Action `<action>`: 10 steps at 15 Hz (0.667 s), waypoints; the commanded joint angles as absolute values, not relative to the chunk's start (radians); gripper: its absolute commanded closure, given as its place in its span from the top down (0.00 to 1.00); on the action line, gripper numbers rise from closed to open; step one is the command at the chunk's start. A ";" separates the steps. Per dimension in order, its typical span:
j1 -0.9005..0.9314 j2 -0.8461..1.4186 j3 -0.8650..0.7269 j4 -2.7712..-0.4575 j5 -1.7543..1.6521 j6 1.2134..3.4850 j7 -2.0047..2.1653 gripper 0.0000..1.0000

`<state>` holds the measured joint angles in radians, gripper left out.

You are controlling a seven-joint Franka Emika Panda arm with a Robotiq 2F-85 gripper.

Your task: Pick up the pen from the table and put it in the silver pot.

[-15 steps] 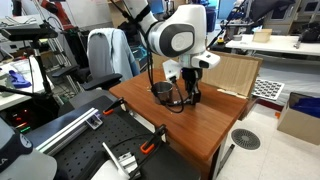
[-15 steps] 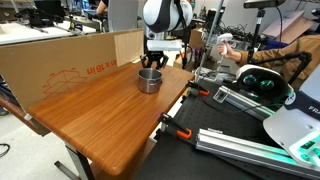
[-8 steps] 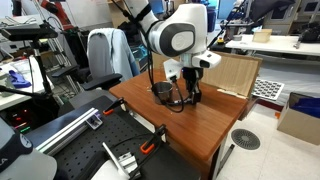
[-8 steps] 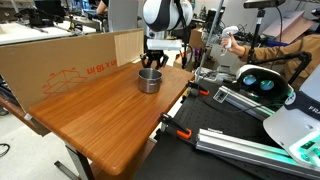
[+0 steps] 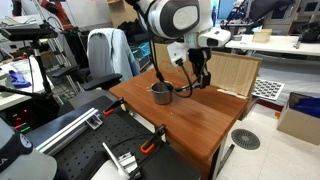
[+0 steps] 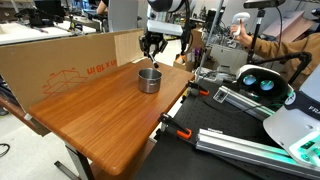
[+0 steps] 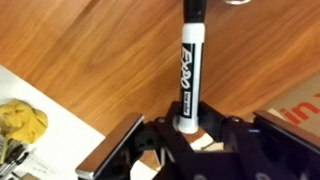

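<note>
- Claw point(image 7: 186, 137) pinches the pen point(image 7: 189, 60) by its lower end; the jaws stand close together, with only the pen's barrel between them.
- In the wrist view the pen runs straight out from the claw toward 12 o'clock. It has a white barrel with black lettering and a dark cap at the far tip.
- The pen touches nothing but the claw, and the wood of the table point(image 7: 90, 50) shows behind it.
- In both exterior views the claw point(image 5: 203, 80) point(image 6: 150, 47) hangs in the air above the table point(image 5: 200, 125) point(image 6: 100, 120), near its far edge.
- The pot point(image 5: 161, 94) stands upright on the table at about 8 o'clock from the claw in an exterior view, near it but apart.
- In an exterior view the pot point(image 6: 149, 80) sits at 6 o'clock from the claw, almost directly beneath it with a clear gap between them.
- A cardboard box point(image 6: 60, 65) stands along the table's edge beside the pot.
- In the exterior views the pen is too small to make out clearly.
</note>
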<state>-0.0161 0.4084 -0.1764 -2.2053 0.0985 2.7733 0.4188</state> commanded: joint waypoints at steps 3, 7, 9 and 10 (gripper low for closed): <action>0.035 0.257 -0.216 -2.307 0.019 2.856 0.444 0.06; 0.070 0.203 -0.230 -2.351 -0.036 2.919 0.527 0.06; 0.099 0.200 -0.250 -2.375 -0.083 2.969 0.586 0.06; 0.121 0.200 -0.265 -2.390 -0.118 2.995 0.618 0.06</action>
<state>0.0646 0.2177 -0.2142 -2.3398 -0.0338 2.9131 0.5286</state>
